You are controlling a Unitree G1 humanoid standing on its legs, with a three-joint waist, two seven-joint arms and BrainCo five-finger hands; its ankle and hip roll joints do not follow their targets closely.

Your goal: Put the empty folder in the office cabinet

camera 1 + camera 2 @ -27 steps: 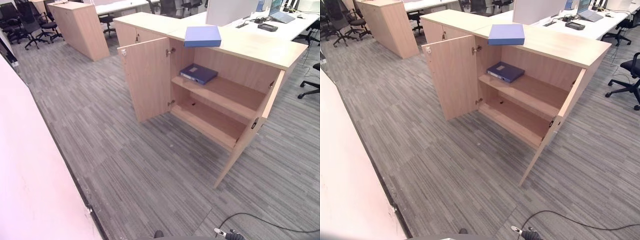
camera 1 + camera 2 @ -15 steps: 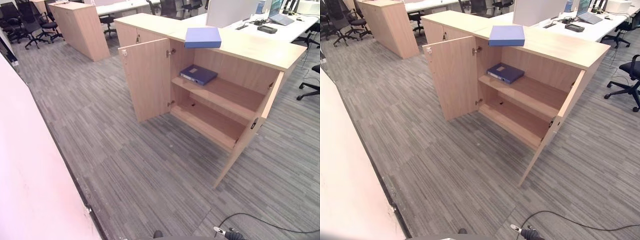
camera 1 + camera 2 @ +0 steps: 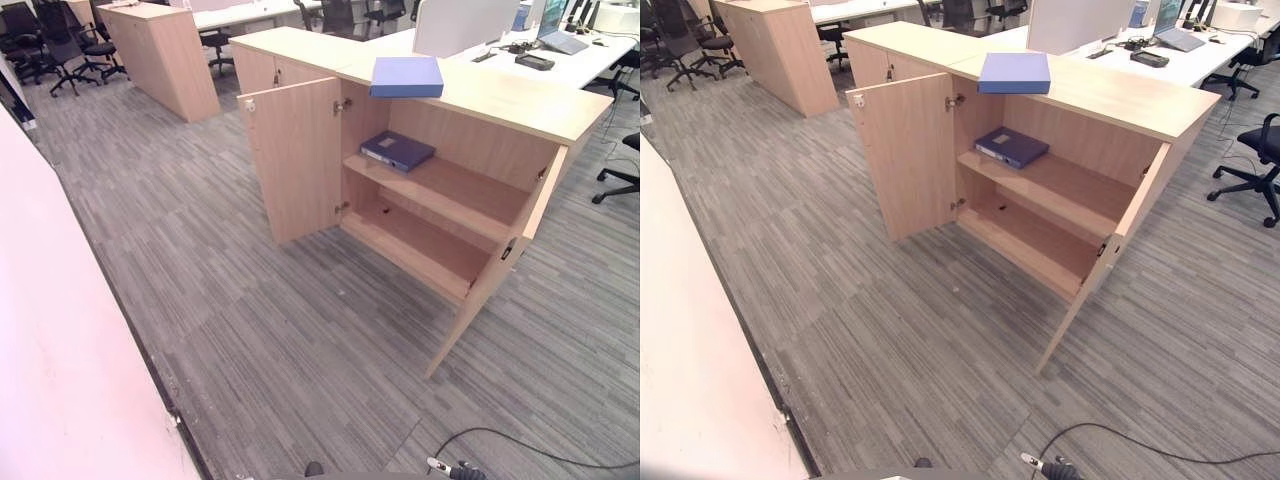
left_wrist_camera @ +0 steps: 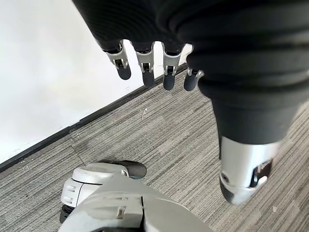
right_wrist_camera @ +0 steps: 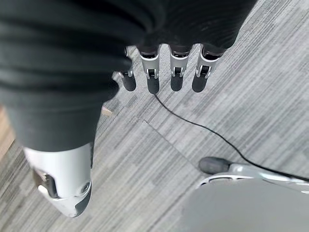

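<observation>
While both arms hang low over the carpet, the left hand [image 4: 154,67] has its fingers [image 4: 145,72] relaxed and straight, holding nothing, with grey striped carpet [image 4: 169,140] and a white wall panel [image 4: 43,72] past them. The right hand [image 5: 164,72] is the same: fingers [image 5: 176,77] loose and empty, pointing down at the carpet.

Farther out, well apart from both hands, stands the cabinet [image 3: 470,100] with both doors swung open. The left door [image 3: 295,155] stands out toward the near left; the right door [image 3: 500,260] angles out toward the near right. A light blue folder [image 3: 406,76] lies flat on the cabinet's top, near its left front edge. A darker blue binder [image 3: 397,149] lies flat on the upper shelf [image 3: 450,190], at its left end. The lower shelf [image 3: 420,240] is bare.

Between the robot and the cabinet lies open carpet. Along the near left runs the white panel [image 3: 60,340]. Beyond the cabinet are a white desk [image 3: 560,55] with a laptop [image 3: 565,35], a second wooden cabinet [image 3: 160,55] at the far left, and office chairs [image 3: 55,50].
</observation>
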